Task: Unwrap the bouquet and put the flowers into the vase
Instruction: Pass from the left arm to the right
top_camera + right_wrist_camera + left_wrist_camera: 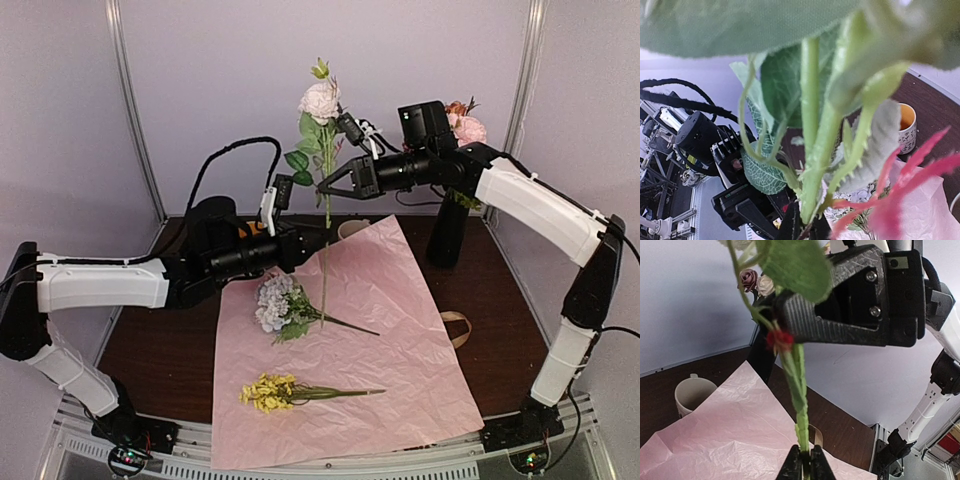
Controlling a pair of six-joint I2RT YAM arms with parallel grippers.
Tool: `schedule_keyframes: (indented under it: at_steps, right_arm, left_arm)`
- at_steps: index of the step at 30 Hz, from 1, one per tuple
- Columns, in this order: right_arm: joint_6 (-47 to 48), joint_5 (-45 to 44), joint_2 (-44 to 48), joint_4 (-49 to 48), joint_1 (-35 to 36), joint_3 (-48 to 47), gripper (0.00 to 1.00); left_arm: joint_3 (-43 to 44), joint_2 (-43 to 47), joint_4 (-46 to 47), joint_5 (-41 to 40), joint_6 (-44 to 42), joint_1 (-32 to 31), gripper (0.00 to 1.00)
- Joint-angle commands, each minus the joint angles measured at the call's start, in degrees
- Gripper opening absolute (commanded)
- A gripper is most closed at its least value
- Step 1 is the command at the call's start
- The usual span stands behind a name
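A long-stemmed flower (320, 100) with a pale pink bloom and green leaves stands upright above the table, held by both grippers. My left gripper (318, 247) (806, 462) is shut on the lower stem (799, 385). My right gripper (322, 187) (802, 227) is shut on the same stem higher up, just under the leaves (790, 85). The black vase (447, 235) stands at the back right behind the right arm, with pink blooms (465, 125) in it. A pale blue flower (275, 303) and a yellow cluster (270, 392) lie on the spread pink paper (360, 340).
A cream mug (352, 230) (692, 395) stands at the paper's far edge. A mug with orange inside (907, 127) sits behind my left arm. The beige ribbon (457, 327) lies on the dark table right of the paper.
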State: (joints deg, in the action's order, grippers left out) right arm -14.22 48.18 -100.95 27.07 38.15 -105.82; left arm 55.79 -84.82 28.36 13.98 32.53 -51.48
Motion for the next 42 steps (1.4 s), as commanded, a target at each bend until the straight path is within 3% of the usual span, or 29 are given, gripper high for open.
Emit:
schedule_keyframes:
  at_steps: [1,4,17,27,31,33,37,42]
  right_arm:
    - [-0.8,1.7,0.2,-3.0,-1.2,-1.9,0.0]
    - [-0.5,1.9,1.3,-3.0,-2.5,-3.3,0.0]
    - [1.6,6.2,9.7,-3.2,-16.8,-5.8,0.0]
    - [10.8,12.2,22.0,-4.9,-33.4,5.7,0.0]
    - [20.3,15.2,25.1,0.5,-38.4,8.9,0.0]
    - [33.4,17.6,26.2,9.1,-39.4,8.4,0.0]
    - [54.6,13.5,27.3,24.5,-39.8,7.1,0.0]
    - [60.2,13.0,27.0,23.8,-41.1,8.6,0.0]
  left_arm:
    - [2.0,-0.3,-0.6,-1.0,-1.8,-0.3,0.27]
    - [1.9,-1.1,-1.4,-1.2,-2.8,-0.2,0.36]
    - [4.2,-6.2,-0.1,0.5,-2.7,-0.2,0.36]
    - [6.3,-8.0,-1.5,1.4,-2.8,-0.2,0.36]
    - [7.4,-8.8,-2.3,2.0,-2.9,-0.2,0.36]
    - [8.1,-9.0,-3.2,2.3,-2.9,-0.2,0.36]
    - [9.0,-8.8,-4.6,2.2,-2.9,-0.2,0.36]
    - [9.5,-8.7,-6.4,2.3,-2.6,-0.3,0.36]
